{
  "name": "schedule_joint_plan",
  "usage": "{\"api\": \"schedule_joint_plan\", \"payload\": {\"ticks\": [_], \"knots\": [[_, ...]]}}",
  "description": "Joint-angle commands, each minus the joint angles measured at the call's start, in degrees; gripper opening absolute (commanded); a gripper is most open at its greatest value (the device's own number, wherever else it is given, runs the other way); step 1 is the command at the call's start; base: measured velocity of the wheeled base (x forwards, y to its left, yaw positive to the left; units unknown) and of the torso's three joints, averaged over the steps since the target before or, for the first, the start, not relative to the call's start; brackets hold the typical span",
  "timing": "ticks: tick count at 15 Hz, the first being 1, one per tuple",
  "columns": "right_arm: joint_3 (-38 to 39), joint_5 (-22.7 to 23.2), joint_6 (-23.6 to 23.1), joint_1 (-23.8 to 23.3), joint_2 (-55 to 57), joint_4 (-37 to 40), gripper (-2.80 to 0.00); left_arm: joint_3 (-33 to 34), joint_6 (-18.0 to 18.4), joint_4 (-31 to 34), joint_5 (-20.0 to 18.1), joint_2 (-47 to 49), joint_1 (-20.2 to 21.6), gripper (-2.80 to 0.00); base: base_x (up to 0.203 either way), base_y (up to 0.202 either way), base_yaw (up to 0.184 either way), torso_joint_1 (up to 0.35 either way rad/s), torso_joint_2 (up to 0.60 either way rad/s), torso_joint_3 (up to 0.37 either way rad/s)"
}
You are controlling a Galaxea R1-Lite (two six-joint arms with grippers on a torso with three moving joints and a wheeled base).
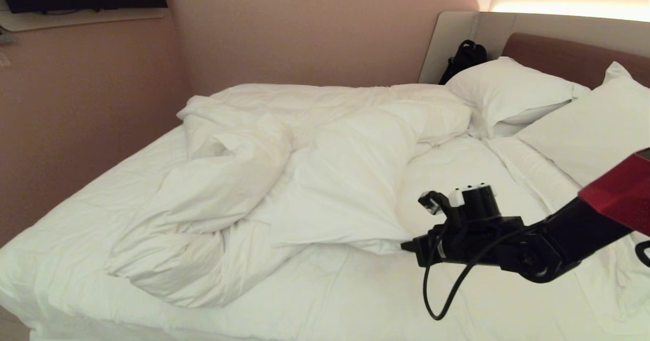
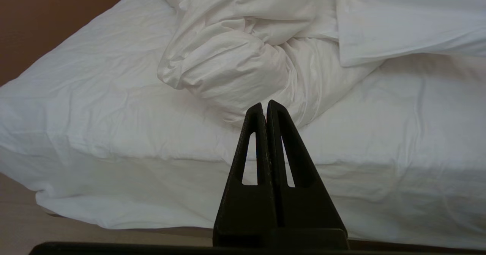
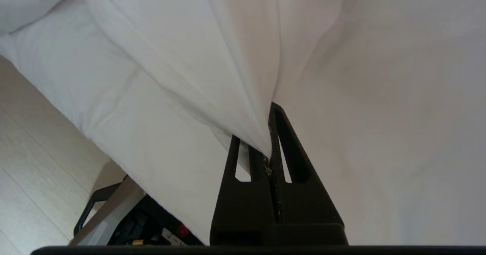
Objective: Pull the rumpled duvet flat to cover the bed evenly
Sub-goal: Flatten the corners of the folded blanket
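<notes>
Low bed [image 1: 61, 239] under a taut sheet; rumpled duvet [image 1: 284, 178] heaped beyond the left end effector, pillows [image 1: 508, 94] further off.

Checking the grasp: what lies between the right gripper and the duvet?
Nothing. In the right wrist view the right gripper is shut directly on a fold of the duvet, with no gap between them.

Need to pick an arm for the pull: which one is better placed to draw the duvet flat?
Right. The right gripper is already shut on a fold of the duvet, over the bed near the pillows. The left gripper is shut on nothing, short of the mattress edge.
</notes>
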Motion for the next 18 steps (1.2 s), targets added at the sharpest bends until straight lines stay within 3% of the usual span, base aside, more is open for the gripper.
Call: {"api": "schedule_joint_plan", "payload": {"ticks": [1,4,10,11,15,18], "knots": [[4.1,0.0,0.9,-0.5,-2.0,-4.0,-2.8,0.0,0.0,0.0,0.0,0.0,0.0,-2.8,0.0,0.0,0.0,0.0,0.0,0.0],[6.8,0.0,1.2,-1.0,0.2,-8.6,-2.8,0.0,0.0,0.0,0.0,0.0,0.0,-2.8,0.0,0.0,0.0,0.0,0.0,0.0],[1.3,-0.3,1.2,-0.6,6.1,-8.9,-2.8,0.0,0.0,0.0,0.0,0.0,0.0,-2.8,0.0,0.0,0.0,0.0,0.0,0.0],[0.0,-0.5,1.3,-0.5,6.6,-8.7,0.0,0.0,0.0,0.0,0.0,0.0,0.0,-2.8,0.0,0.0,0.0,0.0,0.0,0.0],[-0.7,0.6,6.6,0.2,5.0,-6.1,0.0,0.0,0.0,0.0,0.0,0.0,0.0,-2.8,0.0,0.0,0.0,0.0,0.0,0.0],[-0.5,11.6,12.3,-0.7,2.7,-6.1,0.0,0.0,0.0,0.0,0.0,0.0,0.0,-2.8,0.0,0.0,0.0,0.0,0.0,0.0]]}}
